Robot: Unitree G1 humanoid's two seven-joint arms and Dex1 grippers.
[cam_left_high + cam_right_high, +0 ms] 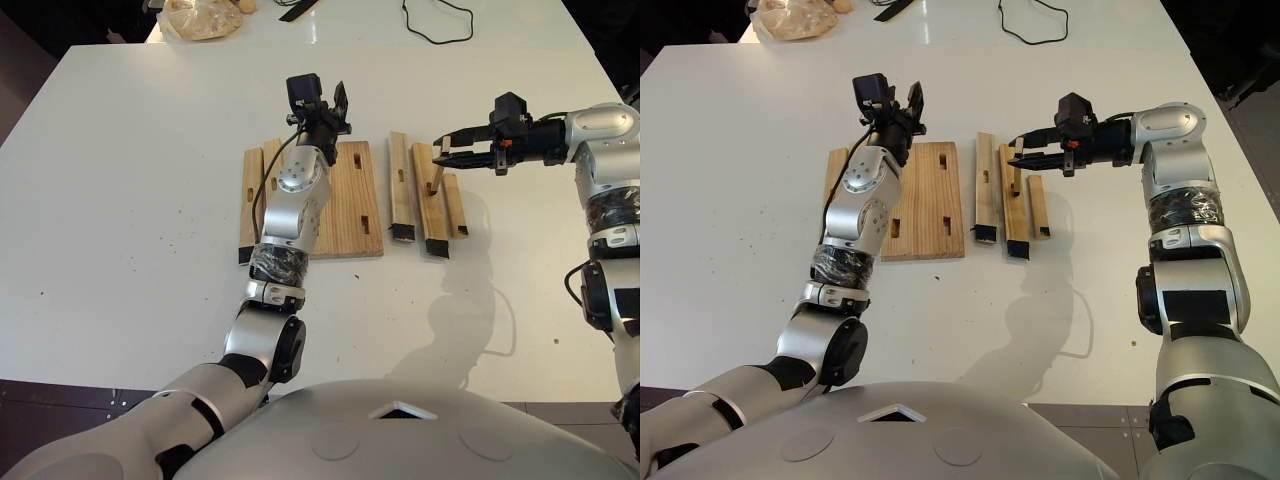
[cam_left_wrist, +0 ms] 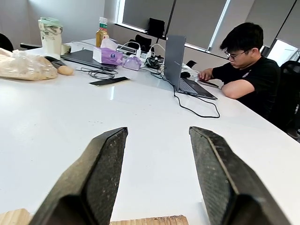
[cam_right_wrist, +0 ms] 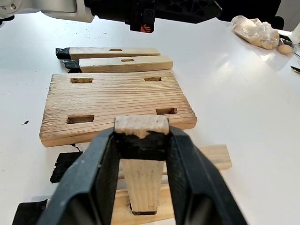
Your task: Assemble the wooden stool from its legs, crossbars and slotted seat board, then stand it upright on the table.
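Right gripper [image 1: 442, 155], upper right of centre, jaws pinching a crossbar [image 1: 436, 180] upright, its lower end down on a leg [image 1: 432, 215] lying flat on the table [image 1: 130, 220]. Board [image 1: 350, 210] lies flat mid-frame, slots up. Left gripper [image 1: 330, 108] hovers over the board's top edge, jaws spread, nothing between them. More legs [image 1: 250, 200] lie flat just left of the board.

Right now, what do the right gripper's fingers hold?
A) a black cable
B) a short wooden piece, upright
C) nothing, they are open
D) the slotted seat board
B: the right gripper is shut on a short wooden piece held upright above the legs, while the seat board lies flat on the table.
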